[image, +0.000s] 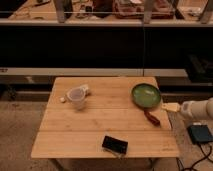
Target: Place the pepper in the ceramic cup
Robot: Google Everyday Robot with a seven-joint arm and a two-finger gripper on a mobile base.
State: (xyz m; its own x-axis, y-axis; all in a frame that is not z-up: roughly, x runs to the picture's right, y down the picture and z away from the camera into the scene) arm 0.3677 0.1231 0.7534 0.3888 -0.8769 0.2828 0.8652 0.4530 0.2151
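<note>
Gripper [170, 106] stood at the frame's right edge, beside the table [95, 131]; its state could not be told. Pepper [152, 118] lay just below the green dish [146, 95], with the ceramic cup [77, 97] centre-left. Recommended: approach across the pepper's narrow width, clear of the dish.

A white robot arm [197, 108] reaches in from the right, held roughly level. Its pale gripper [170, 106] sits at the arm's tip, pointing left.
</note>
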